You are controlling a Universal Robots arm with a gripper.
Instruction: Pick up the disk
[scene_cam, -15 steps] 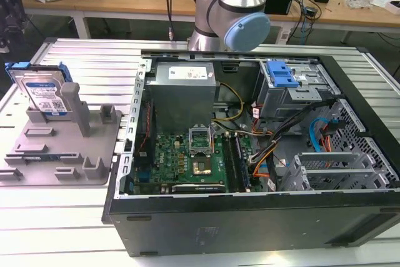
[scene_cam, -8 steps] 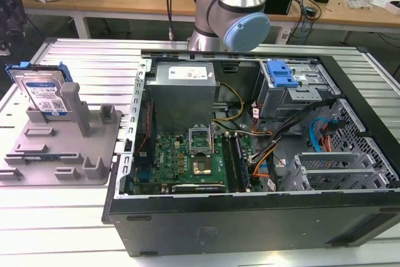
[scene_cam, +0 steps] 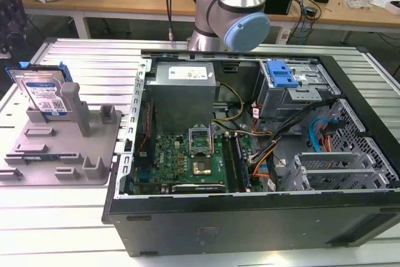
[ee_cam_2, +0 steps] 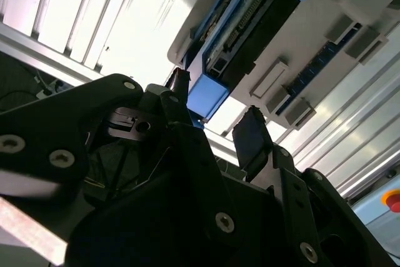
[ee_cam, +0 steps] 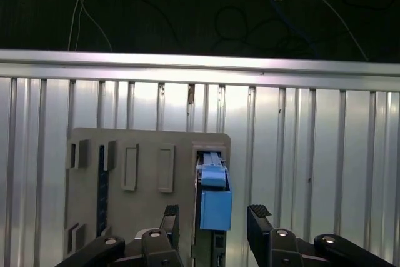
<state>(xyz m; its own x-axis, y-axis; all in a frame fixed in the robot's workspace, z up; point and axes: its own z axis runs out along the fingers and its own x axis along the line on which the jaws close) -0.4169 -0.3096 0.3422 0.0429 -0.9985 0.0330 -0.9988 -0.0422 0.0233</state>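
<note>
The disk [scene_cam: 44,89], silver with a white-and-blue label and a blue side bracket, stands on edge in the grey holder [scene_cam: 62,148] at the exterior view's left. In both wrist views the gripper [ee_cam: 214,215] [ee_cam_2: 215,107] is open. Its two black fingers [ee_cam: 259,218] stand one on each side of the disk's blue end [ee_cam: 215,207]. The disk's dark edge with its connector [ee_cam_2: 250,23] runs away from the fingers in the second wrist view. I see a gap between each finger and the disk.
An open black computer case [scene_cam: 350,217] with motherboard, cables and a grey drive cage fills the exterior view's middle and right. The arm's base [scene_cam: 231,10] rises behind it. The ribbed metal table [ee_cam: 300,154] lies beneath, with its edge rail [ee_cam: 200,64] beyond the holder [ee_cam: 144,154].
</note>
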